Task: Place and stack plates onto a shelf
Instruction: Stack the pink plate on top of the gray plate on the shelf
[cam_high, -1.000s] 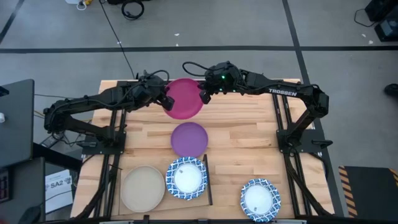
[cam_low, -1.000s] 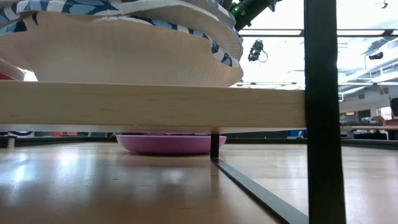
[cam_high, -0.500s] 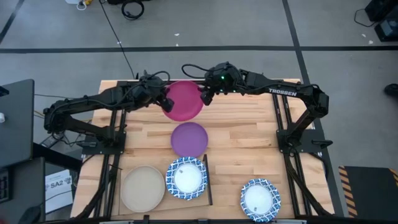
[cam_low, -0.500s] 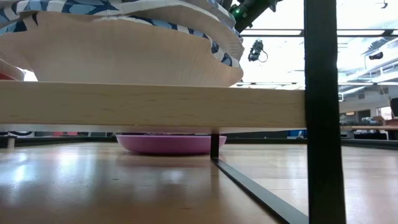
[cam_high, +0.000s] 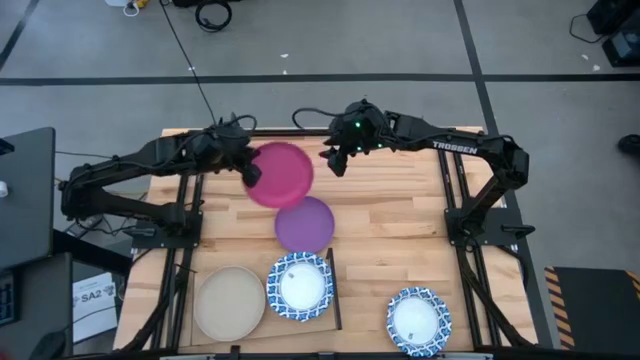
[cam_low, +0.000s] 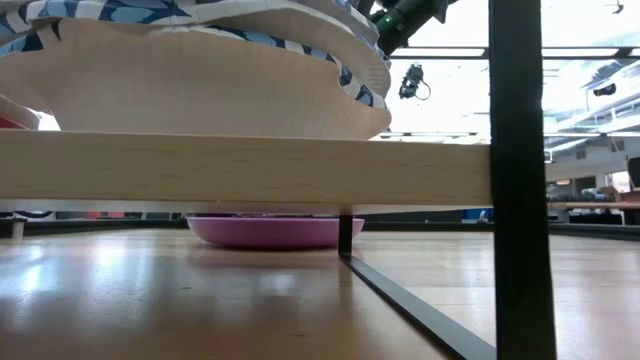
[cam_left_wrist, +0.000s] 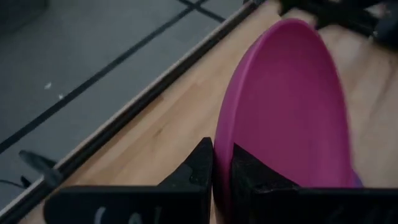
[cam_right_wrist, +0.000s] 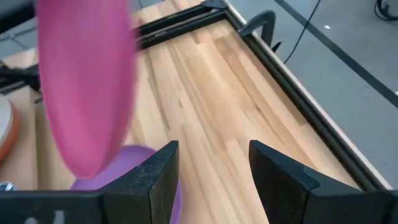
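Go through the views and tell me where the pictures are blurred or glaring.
Right wrist view: the magenta plate is smeared with motion blur. Left wrist view: the same plate, gripped at its rim by the left claw, has a softer far edge. High view: the plate's outline is slightly fuzzy; the right claw is apart from it. Low view: bright ceiling backlight, a sheen on the tabletop.

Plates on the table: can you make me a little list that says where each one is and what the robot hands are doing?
pink plate: held up by its rim
left gripper: shut on pink plate
right gripper: open, empty
purple plate: flat on the table
beige plate: on the shelf
blue-rimmed plates: one beside the beige plate, another off to the right
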